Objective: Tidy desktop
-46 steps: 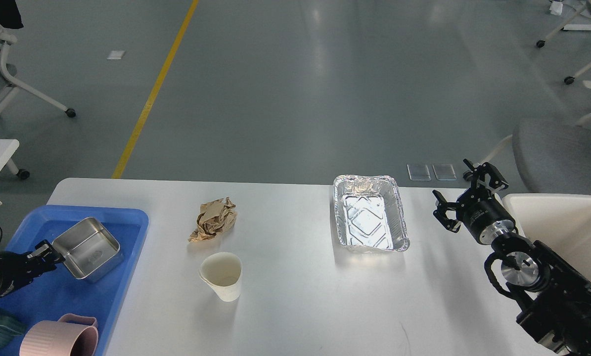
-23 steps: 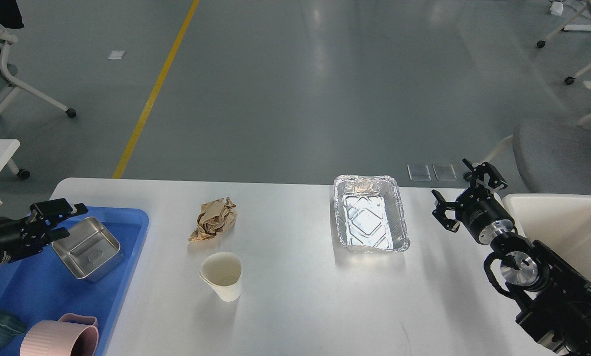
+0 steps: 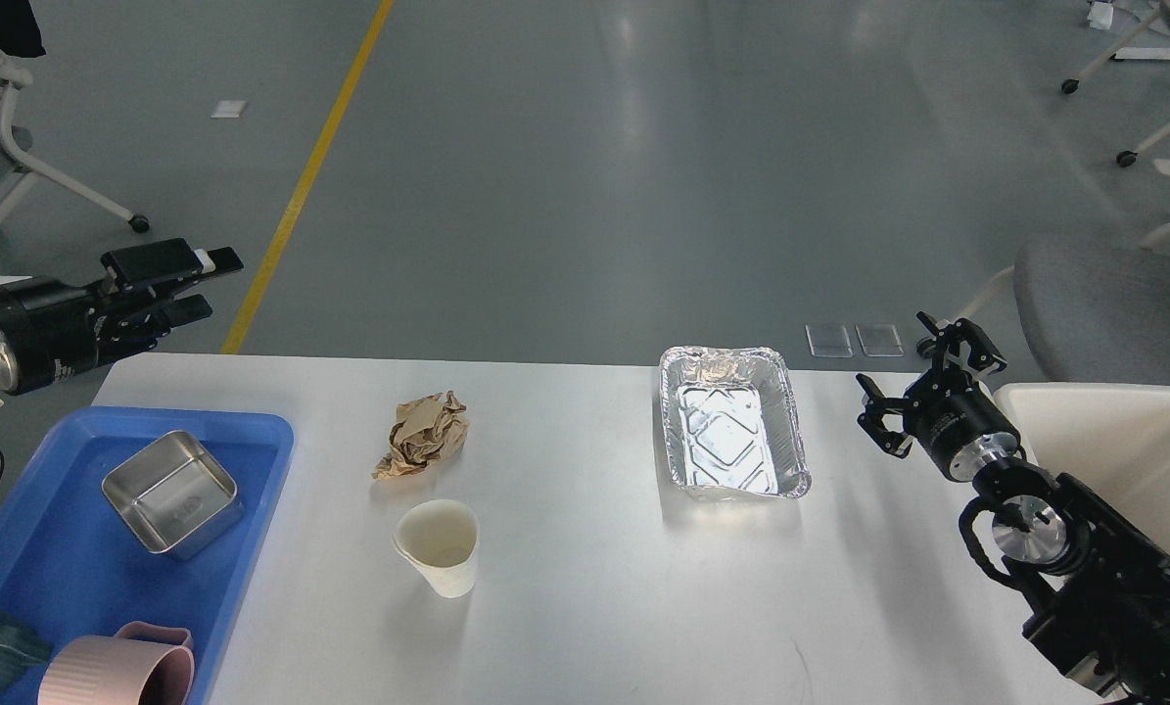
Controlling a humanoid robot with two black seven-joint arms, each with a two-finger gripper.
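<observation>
1. The left gripper [image 3: 198, 284] is raised at the far left edge, above the blue tray [image 3: 252, 460]; its fingers are spread wide, holding nothing; its arm is cut off by the frame.
2. The right gripper [image 3: 927, 382] hovers over the desktop [image 3: 585, 607] beside the foil pan [image 3: 734, 421]; fingers spread wide, empty.
3. On the desktop: crumpled paper [image 3: 424, 434]; paper cup [image 3: 438, 545]; in the tray a steel box [image 3: 172, 493]; a pink mug [image 3: 119, 671], partly cropped.

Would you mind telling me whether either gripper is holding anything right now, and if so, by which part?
Nothing is held. The left gripper hangs empty above the desktop, and the right gripper is open and empty beside the foil tray.
</observation>
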